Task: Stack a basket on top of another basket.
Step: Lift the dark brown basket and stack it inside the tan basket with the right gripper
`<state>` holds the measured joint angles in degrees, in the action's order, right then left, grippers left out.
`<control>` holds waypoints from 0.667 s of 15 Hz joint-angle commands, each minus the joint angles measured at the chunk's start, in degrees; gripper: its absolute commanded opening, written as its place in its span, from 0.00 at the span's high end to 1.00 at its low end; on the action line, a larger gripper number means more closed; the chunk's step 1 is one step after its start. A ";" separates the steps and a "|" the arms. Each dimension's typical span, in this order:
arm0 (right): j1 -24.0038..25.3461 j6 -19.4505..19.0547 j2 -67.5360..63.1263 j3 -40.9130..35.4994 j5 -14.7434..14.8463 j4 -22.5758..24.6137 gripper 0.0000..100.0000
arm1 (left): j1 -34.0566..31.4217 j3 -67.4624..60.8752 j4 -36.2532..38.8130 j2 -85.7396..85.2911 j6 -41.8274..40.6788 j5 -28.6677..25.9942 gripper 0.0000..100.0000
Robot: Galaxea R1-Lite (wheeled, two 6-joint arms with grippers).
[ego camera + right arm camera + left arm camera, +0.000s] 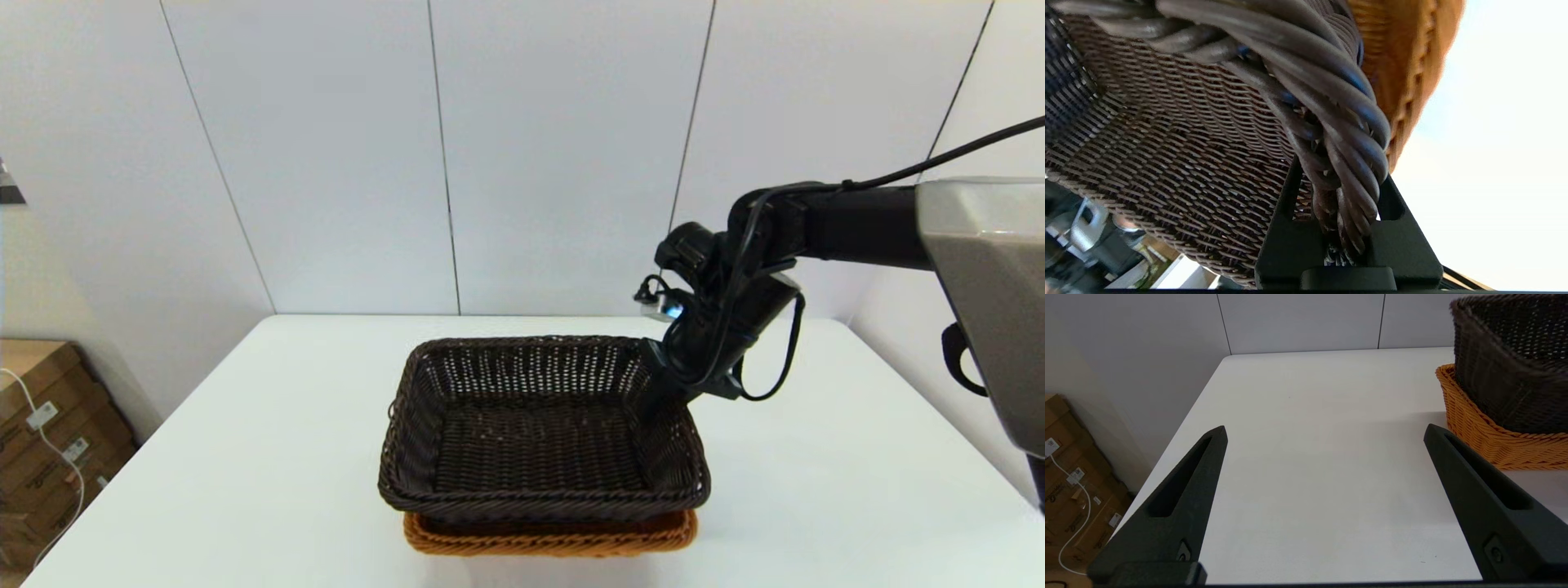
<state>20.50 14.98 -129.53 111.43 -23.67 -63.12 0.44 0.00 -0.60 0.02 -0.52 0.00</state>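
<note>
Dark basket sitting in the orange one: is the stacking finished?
Nearly. The dark brown basket already nests in the orange-tan basket. The right claw is clamped on its braided rim, so letting go remains. The left claw is open beside them.

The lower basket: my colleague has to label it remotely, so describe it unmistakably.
On the white table, near its front edge, two woven baskets sit nested. The right pincer clamps the rim of the upper, dark brown basket. The orange-tan basket is underneath, only its braided rim showing.
</note>
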 commanded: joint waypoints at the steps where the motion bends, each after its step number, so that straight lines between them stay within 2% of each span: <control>1: 0.06 -0.13 -1.43 -0.08 0.03 -0.33 1.00 | 0.00 -0.26 -0.02 -0.02 0.00 0.00 0.00; 10: -0.03 -0.30 -4.24 -0.08 1.09 -0.33 1.00 | 0.00 -0.26 -0.02 -0.02 0.00 0.00 0.00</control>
<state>20.44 14.60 -133.13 111.35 -22.49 -63.09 0.44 0.00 -0.60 0.02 -0.52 0.00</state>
